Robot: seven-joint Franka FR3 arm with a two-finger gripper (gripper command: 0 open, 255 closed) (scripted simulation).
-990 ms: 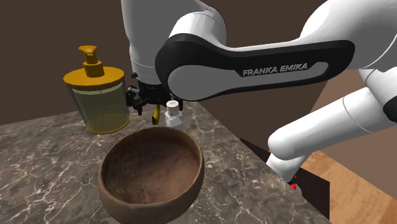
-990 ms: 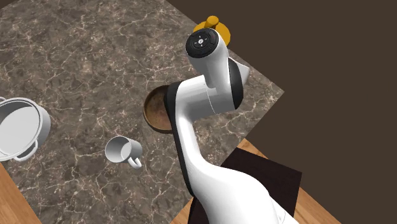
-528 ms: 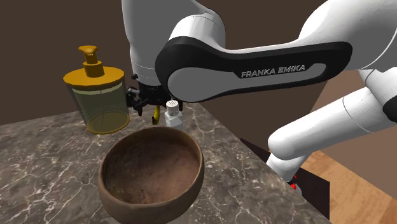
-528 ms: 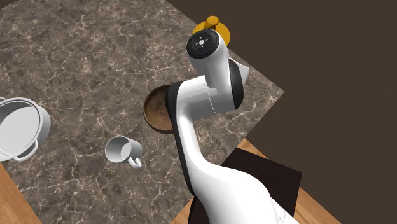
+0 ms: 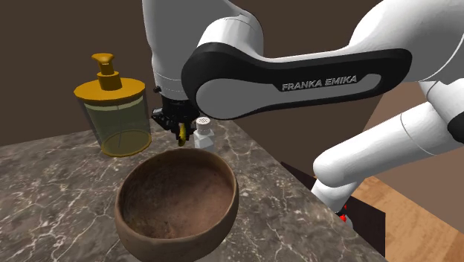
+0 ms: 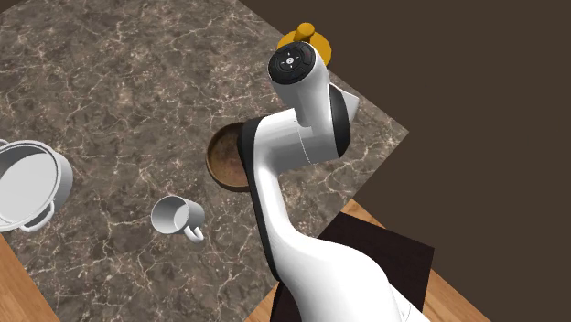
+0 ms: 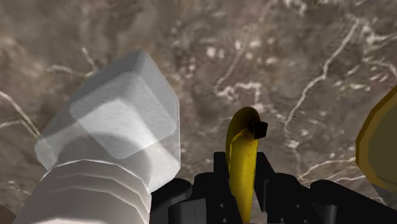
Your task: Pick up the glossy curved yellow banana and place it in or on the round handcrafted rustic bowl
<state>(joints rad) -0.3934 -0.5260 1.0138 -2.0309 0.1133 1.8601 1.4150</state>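
Observation:
The yellow banana hangs upright between my black fingers, its dark tip pointing down at the marble counter. My gripper is shut on the banana. In the shoulder view the gripper hovers above the counter behind the bowl, with the banana showing below it. The round brown bowl stands nearer the front with nothing in it. Part of the bowl peeks out from under the arm in the second exterior view.
A clear white-capped shaker stands right beside the gripper, close to the banana. A yellow-lidded jar with a pump is at the back. A grey pot and a white mug sit farther off. The counter edge runs near the shaker.
The fingers have gone from standing apart around the banana to shut on it. The arm has hardly moved.

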